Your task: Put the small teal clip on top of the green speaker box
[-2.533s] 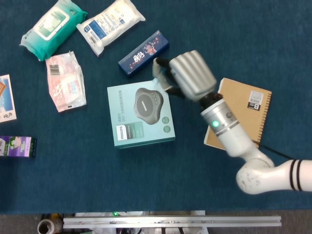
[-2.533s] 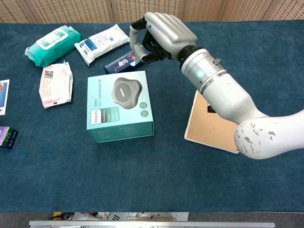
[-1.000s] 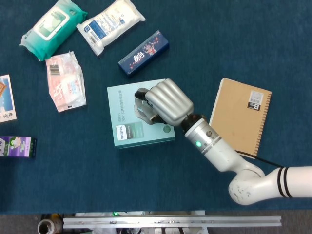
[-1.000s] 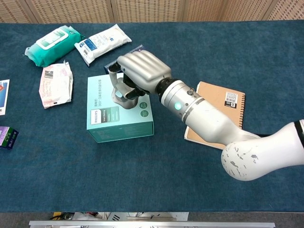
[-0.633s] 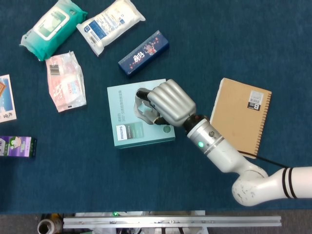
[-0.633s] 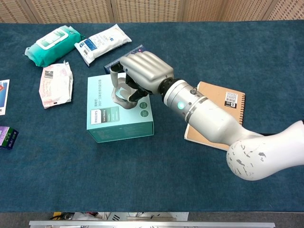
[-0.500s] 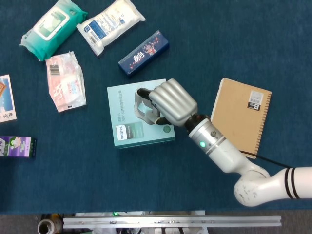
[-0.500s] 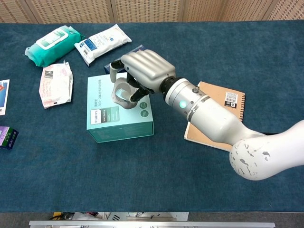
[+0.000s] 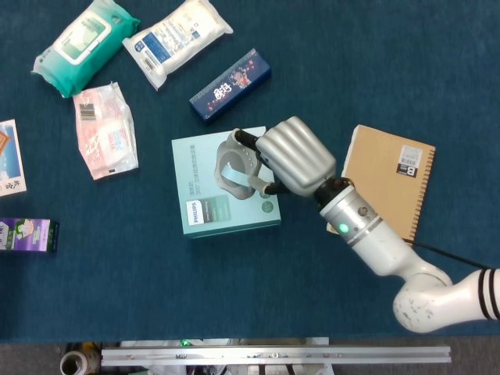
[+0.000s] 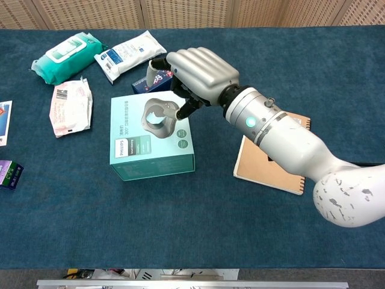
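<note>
— On the near side of the table, what is lying closest to us?

— The notebook (image 10: 267, 162), sitting under the right forearm. To the left of it the green speaker box (image 10: 151, 135) is standing flat, with its long axis running away from us.

— And the small teal clip (image 10: 157, 117)?

— It is lying on the lid of that box, over the printed speaker picture, a curved grey-teal loop with its opening facing up. In the head view it is showing as the same loop (image 9: 237, 166) near the middle of the box's (image 9: 225, 184) lid.

— Is the right hand (image 10: 198, 73) holding it?

— I am judging not. The fingers are spreading apart and nothing is sitting between them; one fingertip is hovering right at the clip's right edge, and I cannot tell whether it is touching. The clip lies to the hand's left and slightly nearer us, so I would say any pull-away needs to go right and up, away from the loop.

— The other hand?

— Not showing in either view.

— Farther back?

— A dark blue carton (image 9: 230, 86) is lying just behind the box, partly hidden by the fingers, and beyond it a white wipes packet (image 10: 130, 55) and a teal wipes pack (image 10: 67, 56).
</note>
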